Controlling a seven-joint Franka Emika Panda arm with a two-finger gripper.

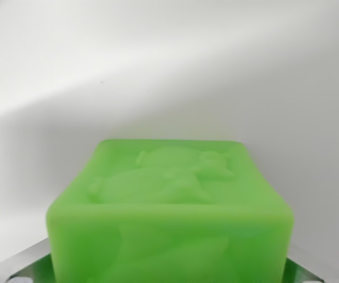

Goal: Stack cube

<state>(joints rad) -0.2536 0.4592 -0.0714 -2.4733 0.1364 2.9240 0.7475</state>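
Green cube (169, 212) (a raised figure moulded on top) is seen clamped between the gripper's (169, 272) metal fingers (25, 265), above a white surface (169, 71).

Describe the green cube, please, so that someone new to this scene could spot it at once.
Start from the plain white surface that fills the wrist view, then look to the bottom centre. The green cube sits there, close to the camera, with metal parts of the hand at the lower corners. It is the largest coloured thing, translucent bright green, with a raised figure moulded into its top face.
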